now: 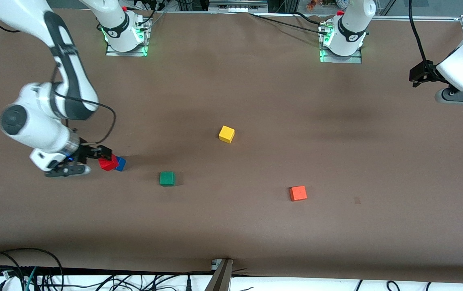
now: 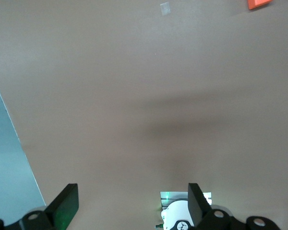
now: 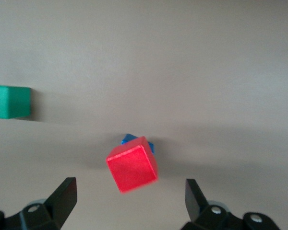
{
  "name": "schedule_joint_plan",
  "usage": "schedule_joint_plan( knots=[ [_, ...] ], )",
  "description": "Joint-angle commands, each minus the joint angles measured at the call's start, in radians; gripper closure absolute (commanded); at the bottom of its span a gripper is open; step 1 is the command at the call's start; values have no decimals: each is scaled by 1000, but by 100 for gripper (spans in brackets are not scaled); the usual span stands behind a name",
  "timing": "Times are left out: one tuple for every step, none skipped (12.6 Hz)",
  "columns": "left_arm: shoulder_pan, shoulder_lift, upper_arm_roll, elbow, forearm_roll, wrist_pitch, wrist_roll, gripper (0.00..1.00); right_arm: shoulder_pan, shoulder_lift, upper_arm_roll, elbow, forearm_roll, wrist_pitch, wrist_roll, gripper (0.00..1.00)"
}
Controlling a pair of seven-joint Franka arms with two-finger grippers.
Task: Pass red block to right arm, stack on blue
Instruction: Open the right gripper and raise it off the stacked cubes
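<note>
The red block (image 1: pixel 108 163) sits stacked on top of the blue cube (image 1: pixel 121 163), toward the right arm's end of the table. In the right wrist view the red block (image 3: pixel 132 169) is free of both fingers, and covers most of the blue cube (image 3: pixel 128 139). My right gripper (image 1: pixel 96 158) is raised clear of the red block and open, with nothing between its fingers, as the right wrist view (image 3: pixel 129 203) shows. My left gripper (image 1: pixel 416 76) waits open and empty (image 2: pixel 132 203) at the left arm's end of the table.
A green cube (image 1: pixel 167 178) lies beside the blue cube, toward the table's middle, and shows in the right wrist view (image 3: pixel 8 101). A yellow cube (image 1: pixel 227 133) lies mid-table. An orange cube (image 1: pixel 298 193) lies nearer the front camera and shows in the left wrist view (image 2: pixel 259 4).
</note>
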Motion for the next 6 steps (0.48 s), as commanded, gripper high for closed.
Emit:
schedule_joint_plan(
  knots=[
    [2, -150, 87, -173, -60, 106, 84, 0, 8, -53, -35, 135, -76, -233, 18, 0],
    [2, -158, 117, -178, -75, 108, 134, 0, 8, -62, -33, 216, -116, -340, 18, 0],
    [1, -160, 137, -183, -81, 110, 164, 0, 10, -64, -35, 295, -134, -473, 22, 0],
    [1, -173, 162, -216, -115, 111, 186, 0, 8, -69, -38, 361, -134, -596, 57, 0],
    [1, -205, 186, -276, -161, 134, 186, 0, 8, -96, -36, 389, -134, -676, 93, 0],
    [1, -247, 200, -346, -181, 177, 188, 0, 8, -142, -33, 386, -134, -704, 125, 0]
  ],
)
